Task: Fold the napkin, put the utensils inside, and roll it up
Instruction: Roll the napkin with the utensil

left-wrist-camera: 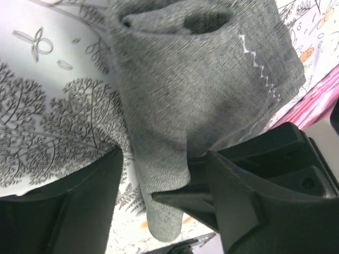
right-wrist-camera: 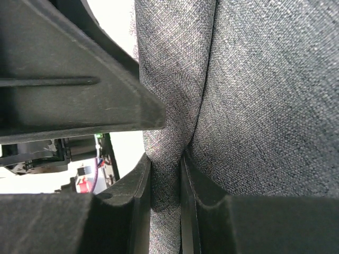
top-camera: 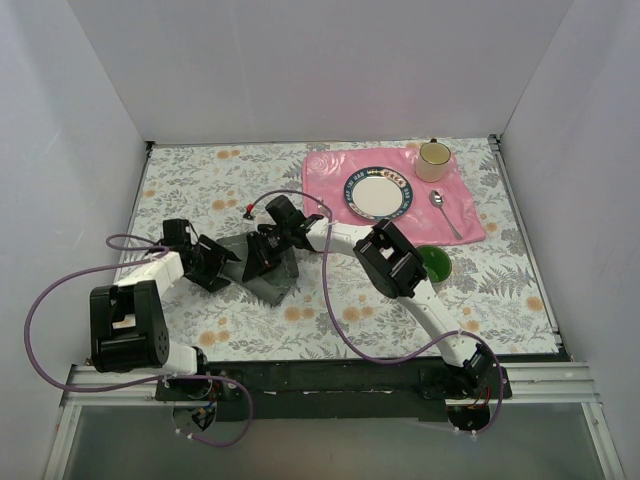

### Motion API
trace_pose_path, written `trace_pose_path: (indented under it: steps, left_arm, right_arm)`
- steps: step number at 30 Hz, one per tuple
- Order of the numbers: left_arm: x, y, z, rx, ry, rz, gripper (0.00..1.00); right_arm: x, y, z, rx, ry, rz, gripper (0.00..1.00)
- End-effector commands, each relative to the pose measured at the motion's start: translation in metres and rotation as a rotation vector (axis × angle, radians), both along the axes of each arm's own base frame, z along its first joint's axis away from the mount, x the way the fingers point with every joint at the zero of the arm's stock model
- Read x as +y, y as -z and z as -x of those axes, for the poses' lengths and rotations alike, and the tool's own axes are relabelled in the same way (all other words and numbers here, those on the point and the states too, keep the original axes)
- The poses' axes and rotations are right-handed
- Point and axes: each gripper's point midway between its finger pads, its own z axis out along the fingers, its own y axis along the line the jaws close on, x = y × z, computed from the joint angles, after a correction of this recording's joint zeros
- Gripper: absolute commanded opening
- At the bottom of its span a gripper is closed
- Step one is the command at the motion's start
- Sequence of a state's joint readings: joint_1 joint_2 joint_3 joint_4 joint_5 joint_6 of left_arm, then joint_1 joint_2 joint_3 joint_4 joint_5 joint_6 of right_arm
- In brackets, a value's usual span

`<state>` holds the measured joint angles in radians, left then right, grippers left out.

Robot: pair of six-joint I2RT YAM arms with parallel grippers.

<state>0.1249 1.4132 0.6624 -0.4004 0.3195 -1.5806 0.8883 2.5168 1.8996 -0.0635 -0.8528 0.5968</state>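
The dark grey napkin (top-camera: 272, 281) is bunched on the left part of the table between my two grippers. My left gripper (top-camera: 230, 262) reaches in from the left. In the left wrist view a thick fold of the napkin (left-wrist-camera: 201, 79) fills the gap between its fingers (left-wrist-camera: 159, 169). My right gripper (top-camera: 268, 247) comes from the right and is shut on a narrow fold of the napkin (right-wrist-camera: 265, 106), pinched tight between its pads (right-wrist-camera: 167, 180). A spoon (top-camera: 444, 213) lies on the pink placemat (top-camera: 330, 180) at the back right. No other utensil shows.
On the placemat stand a white plate with a patterned rim (top-camera: 378, 192) and a cream mug (top-camera: 433, 160). A green bowl (top-camera: 434, 263) sits beside my right arm's forearm. White walls close the table on three sides.
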Motion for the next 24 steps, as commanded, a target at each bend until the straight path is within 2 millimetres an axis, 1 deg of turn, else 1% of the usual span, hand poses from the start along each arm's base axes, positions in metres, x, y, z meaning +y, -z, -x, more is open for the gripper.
trace_pose_path:
  steps: [1,3,4,5,7,8,9,10,11,12,13,14,15,16,17,18,19,20,21,22,23,24]
  left_arm:
    - [0.009,0.008,-0.004,0.01,0.008,-0.095,0.57]
    - [0.013,0.01,-0.003,0.015,0.013,-0.129,0.49]
    - [0.014,0.011,-0.002,0.016,0.021,-0.138,0.42]
    - [0.015,0.012,-0.002,0.017,0.027,-0.148,0.4]
    - [0.016,0.013,-0.001,0.024,0.032,-0.159,0.36]
    - [0.016,0.013,0.0,0.025,0.038,-0.16,0.33]
    - [0.016,0.014,0.0,0.026,0.039,-0.161,0.29]
    - [0.016,0.013,0.0,0.021,0.042,-0.162,0.27]
    - [0.015,0.012,0.0,0.016,0.042,-0.157,0.23]
    - [0.014,0.013,0.002,0.019,0.048,-0.15,0.21]
    - [0.013,0.013,0.001,0.019,0.047,-0.145,0.2]
    - [0.012,0.014,0.002,0.026,0.049,-0.138,0.2]
    - [0.012,0.014,0.002,0.026,0.051,-0.136,0.2]
    - [0.01,0.014,0.002,0.028,0.053,-0.126,0.2]
    - [0.009,0.016,0.002,0.032,0.054,-0.122,0.2]
    - [0.008,0.016,0.003,0.035,0.055,-0.114,0.2]
    - [0.006,0.017,0.004,0.04,0.058,-0.101,0.2]
    - [0.004,0.016,0.004,0.038,0.059,-0.091,0.2]
    - [0.003,0.017,0.004,0.043,0.059,-0.083,0.2]
    - [0.002,0.017,0.005,0.044,0.06,-0.076,0.2]
    - [0.0,0.016,0.005,0.042,0.064,-0.066,0.2]
    - [-0.001,0.017,0.005,0.045,0.065,-0.061,0.2]
  right_arm:
    - [-0.004,0.006,0.01,0.086,-0.013,0.01,0.01]
    - [-0.006,0.005,0.008,0.089,-0.009,0.002,0.01]
    - [-0.006,0.004,0.007,0.082,-0.008,0.001,0.02]
    - [-0.006,0.002,0.002,0.063,0.001,0.004,0.03]
    - [-0.01,0.003,-0.001,0.005,-0.006,0.036,0.11]
    - [-0.006,-0.002,-0.011,-0.062,0.015,0.05,0.15]
    - [-0.013,-0.002,-0.01,-0.113,-0.009,0.086,0.25]
    - [-0.015,-0.003,-0.013,-0.153,-0.009,0.105,0.29]
    - [-0.017,-0.003,-0.02,-0.215,0.016,0.142,0.34]
    - [-0.021,-0.013,-0.02,-0.258,0.012,0.162,0.43]
    - [-0.023,-0.015,-0.018,-0.33,-0.01,0.173,0.48]
    - [-0.026,-0.014,-0.026,-0.412,0.013,0.219,0.52]
    - [-0.03,-0.026,-0.025,-0.47,0.014,0.228,0.59]
    - [-0.028,-0.028,-0.017,-0.542,-0.018,0.233,0.62]
    - [-0.031,-0.031,-0.022,-0.62,0.006,0.272,0.64]
    - [-0.031,-0.044,-0.02,-0.678,0.014,0.271,0.68]
    - [-0.027,-0.041,-0.006,-0.731,-0.011,0.277,0.7]
    - [-0.03,-0.04,-0.012,-0.817,0.008,0.324,0.7]
    - [-0.029,-0.041,-0.01,-0.86,0.007,0.339,0.72]
    - [-0.024,-0.04,-0.002,-0.899,-0.004,0.347,0.73]
    - [-0.024,-0.039,-0.007,-0.946,0.012,0.382,0.73]
    - [-0.022,-0.033,-0.006,-0.951,0.009,0.395,0.74]
